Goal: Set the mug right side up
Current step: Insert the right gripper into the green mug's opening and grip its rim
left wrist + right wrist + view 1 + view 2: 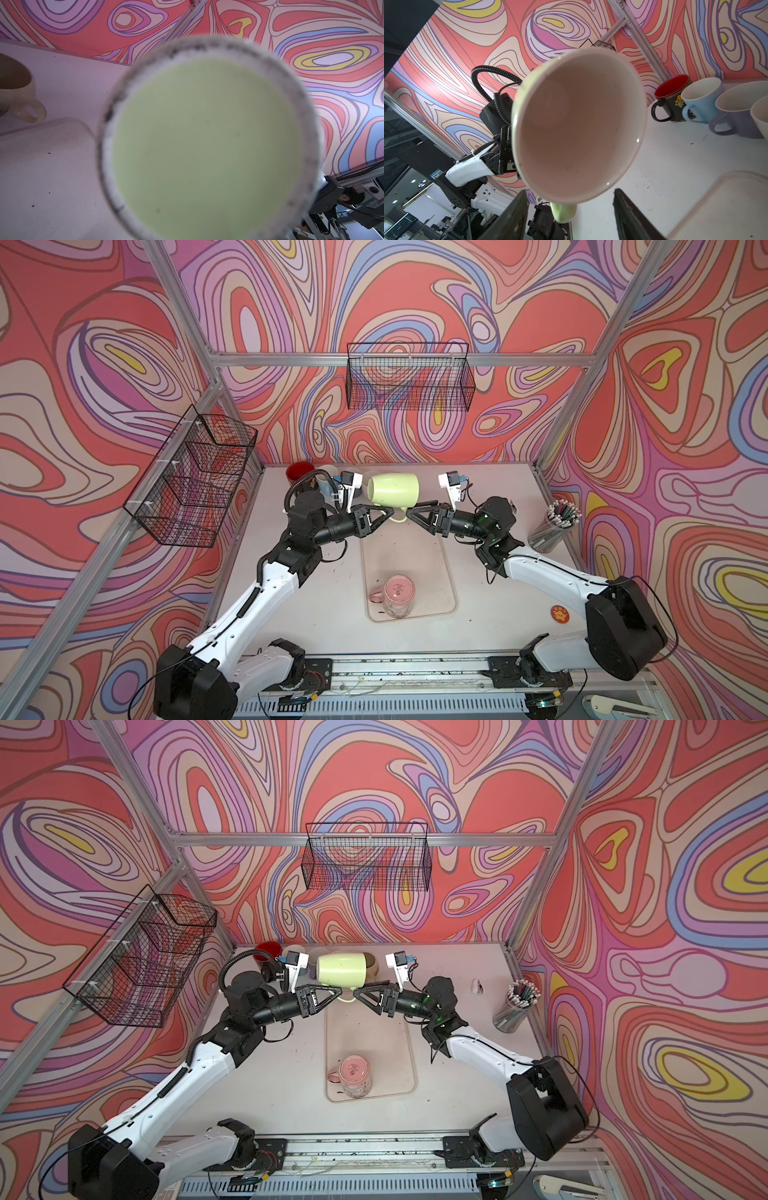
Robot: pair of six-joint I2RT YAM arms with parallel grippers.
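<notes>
Rail (pixel 415 672) runs along the near edge of the table (pixel 332 605), and both arms start from it. Bare table lies on each side of the tray (pixel 436 564), so there is room to move there. Painted walls (pixel 83 364) close in the left, the back and the right.

On the near end of the tray stands a pink mug (pixel 395 599), bottom up. Farther off, by the right wall, a clear cup (pixel 548 531) holds many pencils (pixel 563 510). Along the back edge is a row of mugs, mouths up: a black mug (pixel 672 97) that is red inside, a blue mug (pixel 702 99) and a purple mug (pixel 741 110). A side basket (pixel 195 481) and a back basket (pixel 409 377) hang on the walls.

The green mug (pixel 392 488) is up in the air near the far end of the tray, lying on its side. Its bottom faces the left arm and its mouth faces the right arm. Its handle (pixel 563 212) sticks out toward the claws. The left claw (pixel 390 513) is clenched on the handle. The right claw (pixel 570 192) is spread wide, one finger (pixel 517 216) on each side of the handle, apart from it.
</notes>
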